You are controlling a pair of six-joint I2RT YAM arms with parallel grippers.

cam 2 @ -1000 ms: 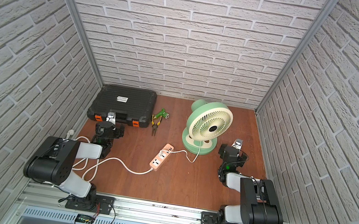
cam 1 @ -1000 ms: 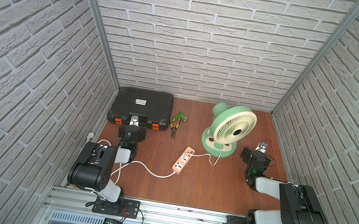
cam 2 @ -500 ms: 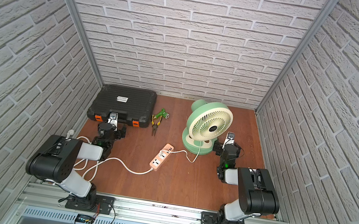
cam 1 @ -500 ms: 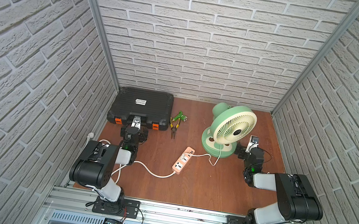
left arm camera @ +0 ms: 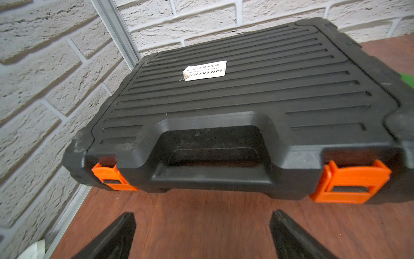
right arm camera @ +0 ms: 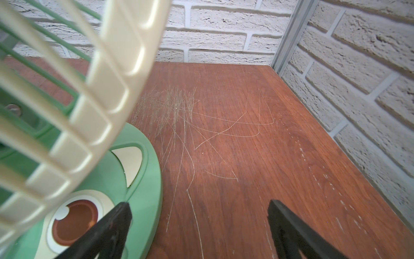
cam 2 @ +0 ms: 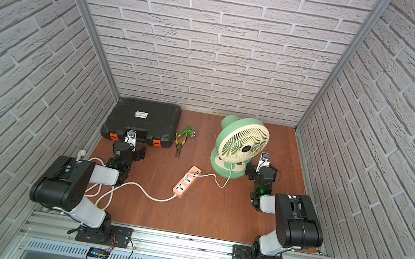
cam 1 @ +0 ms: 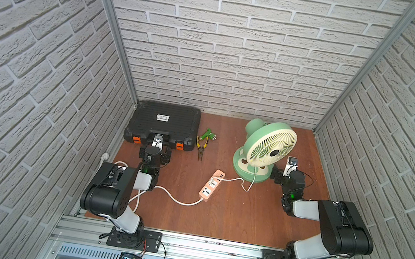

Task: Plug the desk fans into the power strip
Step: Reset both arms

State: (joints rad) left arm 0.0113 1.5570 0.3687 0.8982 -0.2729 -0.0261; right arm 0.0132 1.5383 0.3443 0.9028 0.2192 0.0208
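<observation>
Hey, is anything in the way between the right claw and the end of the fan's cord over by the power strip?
Partly: the round base of the desk fan sits between the open right claw and the cord end at the power strip. Around the base's front, only the fan's cord and bare table show.

A closed black toolcase (cam 1: 164, 123), fastened by two orange latches (left arm camera: 349, 182) and marked with a white label (left arm camera: 205, 70), is seen on the wooden tabletop (cam 1: 229, 217). Yellow-handled pliers (cam 1: 201, 146) and a small green tool (cam 1: 208, 135) are laid just beside the toolcase.
</observation>
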